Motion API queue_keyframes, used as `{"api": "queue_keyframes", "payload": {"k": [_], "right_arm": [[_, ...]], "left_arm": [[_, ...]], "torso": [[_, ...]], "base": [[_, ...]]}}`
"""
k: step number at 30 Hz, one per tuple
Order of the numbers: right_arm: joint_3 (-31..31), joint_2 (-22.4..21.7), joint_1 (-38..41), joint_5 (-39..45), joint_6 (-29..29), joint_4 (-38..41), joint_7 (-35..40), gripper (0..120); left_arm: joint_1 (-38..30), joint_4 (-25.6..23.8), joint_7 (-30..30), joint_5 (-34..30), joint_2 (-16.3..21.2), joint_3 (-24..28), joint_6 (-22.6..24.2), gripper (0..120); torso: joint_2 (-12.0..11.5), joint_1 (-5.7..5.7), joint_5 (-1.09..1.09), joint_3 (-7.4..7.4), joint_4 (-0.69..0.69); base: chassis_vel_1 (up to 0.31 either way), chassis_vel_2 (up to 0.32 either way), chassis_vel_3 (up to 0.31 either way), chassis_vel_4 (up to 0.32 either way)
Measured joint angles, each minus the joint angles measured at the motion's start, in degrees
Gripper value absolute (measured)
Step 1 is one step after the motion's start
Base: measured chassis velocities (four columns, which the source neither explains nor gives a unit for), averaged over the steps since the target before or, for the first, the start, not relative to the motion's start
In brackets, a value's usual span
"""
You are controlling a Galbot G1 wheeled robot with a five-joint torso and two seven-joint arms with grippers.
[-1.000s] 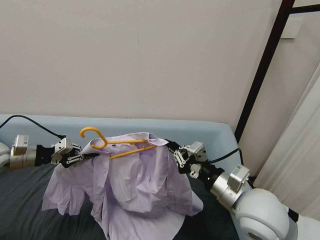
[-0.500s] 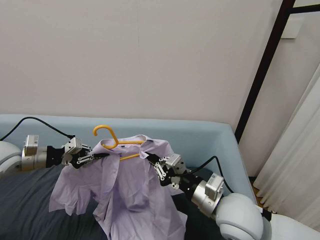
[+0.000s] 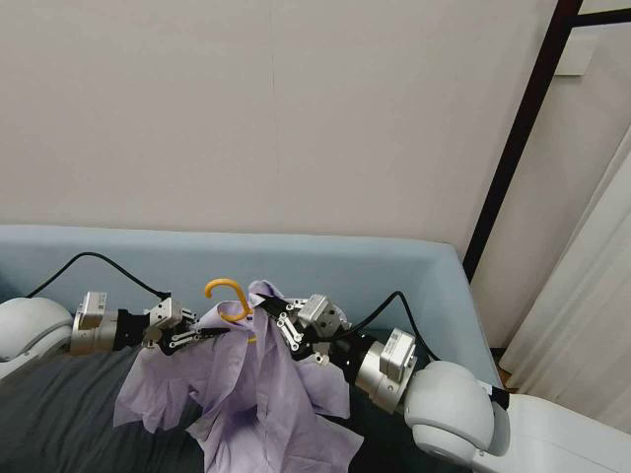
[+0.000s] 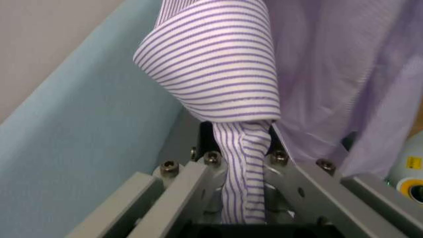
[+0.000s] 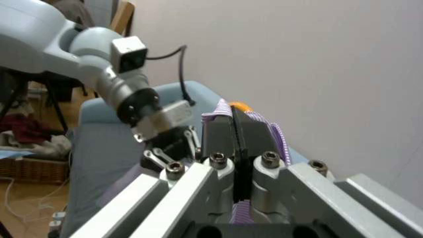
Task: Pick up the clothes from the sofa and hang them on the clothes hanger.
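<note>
While the shirt (image 3: 258,399) hangs bunched in the air above the sofa (image 3: 394,268), both grippers hold it near the top, close together. The left gripper (image 3: 207,333) reaches in from the left side, its jaws clamped on a twisted fold of striped cloth – the left wrist view shows the fold pinched between them. The right gripper (image 3: 272,317) comes in from the right at the collar, its pads (image 5: 252,130) pressed together on fabric. A yellow hanger (image 3: 228,289) sits inside the shirt – its hook sticks up between the two grippers. The cloth droops toward the dark seat.
</note>
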Motion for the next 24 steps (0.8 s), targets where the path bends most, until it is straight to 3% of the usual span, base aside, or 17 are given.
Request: {"api": "queue_keyframes", "payload": {"k": [7, 12, 24], "right_arm": [[-2.9, -0.3, -0.4, -3.6, 0.6, -1.4, -1.6, 0], [-4.2, -0.9, -6.5, -10.5, 3.3, -4.8, -4.3, 0], [-3.7, -2.6, -13.3, -17.8, 7.4, -6.5, -7.4, 0]], "left_arm": [[-4.2, 1.8, 0.0, -0.4, -2.3, 4.0, -0.1, 1], [-9.2, 3.5, 0.7, -2.7, -2.8, 7.2, -0.3, 1], [-13.2, 5.3, 2.1, -3.2, -2.9, 9.9, -1.0, 1]], "torso": [[0.0, 0.0, 0.0, 0.0, 0.0], [0.0, 0.0, 0.02, 0.0, 0.0], [0.0, 0.0, 0.0, 0.0, 0.0]], "base": [[0.0, 0.0, 0.0, 0.0], [0.0, 0.0, 0.0, 0.0], [0.0, 0.0, 0.0, 0.0]]}}
